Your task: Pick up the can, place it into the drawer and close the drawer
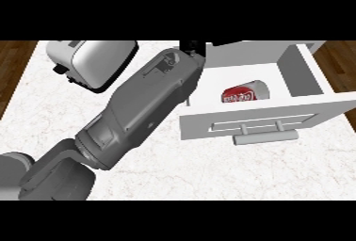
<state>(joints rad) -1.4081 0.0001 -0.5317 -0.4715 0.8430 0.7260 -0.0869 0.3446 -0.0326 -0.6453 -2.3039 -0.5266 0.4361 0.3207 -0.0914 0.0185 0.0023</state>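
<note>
Can [243, 93] lies in the open drawer [327, 109]; closing remains for me. I cannot tell my left hand's [189, 46] pose.

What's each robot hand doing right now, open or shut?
Left robot hand: cannot tell, mostly hidden.
Right robot hand: not in view.

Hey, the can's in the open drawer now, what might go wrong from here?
The can seems to lie on its side in the drawer, so it may roll as that shuts. The left robot hand is at the drawer's rear left corner, far from the handle; coming round, the forearm could catch the wall. The toaster stands close beside the forearm; a swing might bump it.
</note>
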